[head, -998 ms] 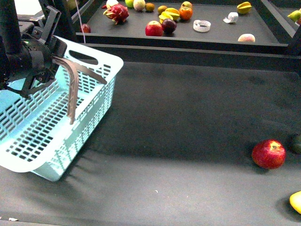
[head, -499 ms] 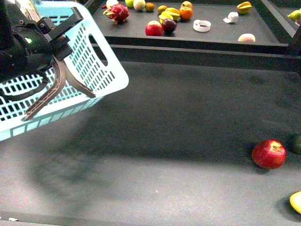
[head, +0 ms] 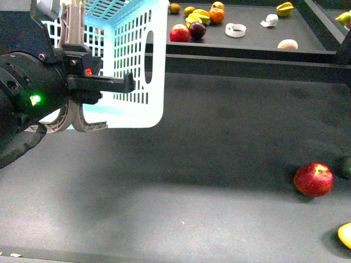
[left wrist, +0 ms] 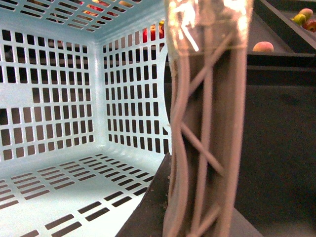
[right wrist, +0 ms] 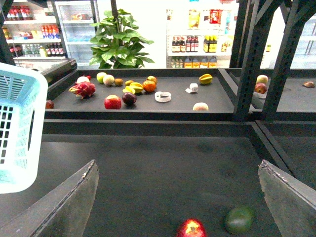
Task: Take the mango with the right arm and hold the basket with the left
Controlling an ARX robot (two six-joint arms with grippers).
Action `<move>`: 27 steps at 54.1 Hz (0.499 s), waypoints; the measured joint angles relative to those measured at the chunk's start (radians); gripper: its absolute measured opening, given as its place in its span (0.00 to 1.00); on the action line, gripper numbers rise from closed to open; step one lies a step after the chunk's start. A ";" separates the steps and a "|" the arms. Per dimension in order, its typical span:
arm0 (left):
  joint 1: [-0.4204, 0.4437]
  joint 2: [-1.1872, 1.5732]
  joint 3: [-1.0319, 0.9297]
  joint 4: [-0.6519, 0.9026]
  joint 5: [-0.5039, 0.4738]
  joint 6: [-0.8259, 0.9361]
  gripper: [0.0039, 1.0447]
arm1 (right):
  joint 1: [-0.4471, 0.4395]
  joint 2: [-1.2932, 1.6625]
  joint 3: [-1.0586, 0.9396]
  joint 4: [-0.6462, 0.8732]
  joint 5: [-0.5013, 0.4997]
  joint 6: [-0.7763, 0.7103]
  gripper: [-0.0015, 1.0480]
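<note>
The mango is a plain yellow fruit cut off by the front view's lower right corner; it does not show in the wrist views. The light blue slotted basket hangs raised and tipped upright at the upper left. My left gripper is shut on the basket's near wall. In the left wrist view one of its fingers stands in front of the basket's inside. My right gripper is open and empty above the dark table, with a red apple below it. The basket also shows in the right wrist view.
The red apple and a dark green fruit lie on the table at the right, near the mango. A raised shelf behind holds several fruits, among them a star-shaped fruit. Dark frame posts stand at the right.
My left arm has lifted the basket off the table and swung it from lying low at the left to upright and higher. The fruits on the table have not moved.
</note>
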 joint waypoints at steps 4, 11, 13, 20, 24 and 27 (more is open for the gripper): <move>-0.016 -0.005 -0.020 0.027 0.000 0.032 0.05 | 0.000 0.000 0.000 0.000 0.000 0.000 0.92; -0.038 -0.007 -0.045 0.055 0.003 0.075 0.05 | 0.000 0.000 0.000 0.000 0.000 0.000 0.92; -0.040 -0.007 -0.049 0.063 0.003 0.082 0.05 | 0.000 0.000 0.000 0.000 0.000 0.000 0.92; -0.037 -0.007 -0.060 0.103 0.000 0.089 0.05 | 0.000 0.000 0.000 0.000 0.000 0.000 0.92; -0.033 -0.007 -0.061 0.113 -0.005 0.089 0.05 | 0.000 0.000 0.000 0.000 0.000 0.000 0.92; -0.031 -0.007 -0.065 0.113 -0.011 0.076 0.05 | 0.000 0.000 0.000 0.000 0.000 0.000 0.92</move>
